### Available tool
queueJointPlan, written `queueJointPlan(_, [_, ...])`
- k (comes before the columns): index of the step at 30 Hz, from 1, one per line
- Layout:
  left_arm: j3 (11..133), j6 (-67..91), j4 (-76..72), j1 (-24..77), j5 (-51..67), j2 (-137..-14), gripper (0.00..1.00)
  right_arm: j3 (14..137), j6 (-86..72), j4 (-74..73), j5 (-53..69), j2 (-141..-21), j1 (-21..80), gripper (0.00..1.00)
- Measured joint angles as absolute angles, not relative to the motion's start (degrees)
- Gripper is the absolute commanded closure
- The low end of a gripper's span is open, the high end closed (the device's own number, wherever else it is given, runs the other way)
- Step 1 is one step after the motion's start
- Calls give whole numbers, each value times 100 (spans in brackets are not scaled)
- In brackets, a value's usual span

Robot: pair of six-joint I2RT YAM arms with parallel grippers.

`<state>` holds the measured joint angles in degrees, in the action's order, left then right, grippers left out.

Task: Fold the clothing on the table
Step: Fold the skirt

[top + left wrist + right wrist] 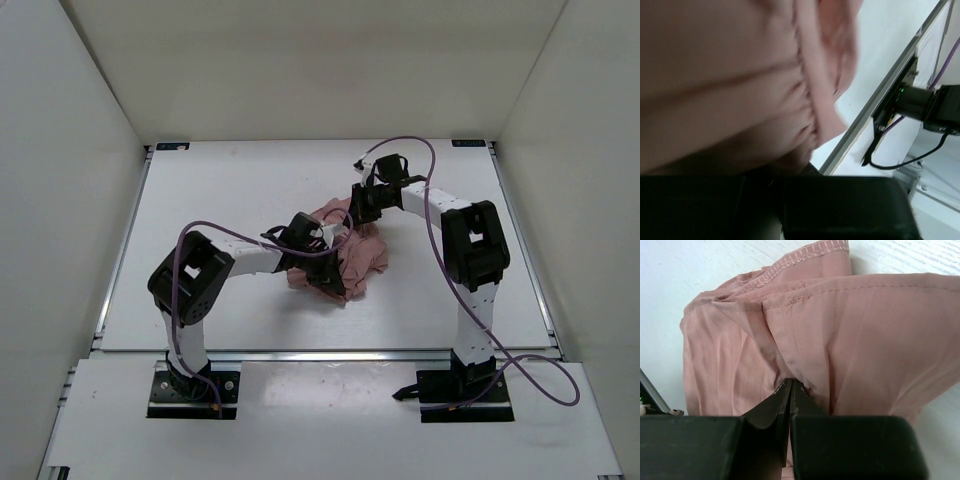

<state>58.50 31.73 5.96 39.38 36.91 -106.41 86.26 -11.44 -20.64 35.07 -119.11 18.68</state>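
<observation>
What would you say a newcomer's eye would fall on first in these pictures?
The dusty-pink clothing, bunched in a crumpled heap near the middle of the white table, stands out first. The right gripper is shut on a pinch of fabric at the heap's far side. The left gripper is at its near side, with cloth filling that wrist view.

I'm seeing the clothing (840, 330) showing plain dusty pink, with matching stitching. The table (230, 190) is showing white, my left hand (330, 275) and right hand (790, 386) black, the cables (434, 170) purple.
</observation>
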Motion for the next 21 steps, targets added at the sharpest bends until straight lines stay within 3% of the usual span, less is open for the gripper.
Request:
queueJointPlan(11, [5666,2683,1417,3898,3791,-10475,100,8748,-987,-2307,3422,-11983,1861,98])
queueJointPlan(13, [5682,2582,1688,3658,3800,-10210,100,8801,-963,-2440,3367,-11931,1857,89])
queueJointPlan(15, [5765,2528,1874,3352,3830,-9900,100,8831,-937,-2541,3301,-11804,1857,69])
queueJointPlan(17, [5850,2543,1865,3046,3903,-9555,100,8831,-904,-2652,3240,-11598,1828,56])
queueJointPlan(21, [5859,2700,1380,2499,3931,-9026,100,8672,-871,-2742,3103,-10938,1767,45])
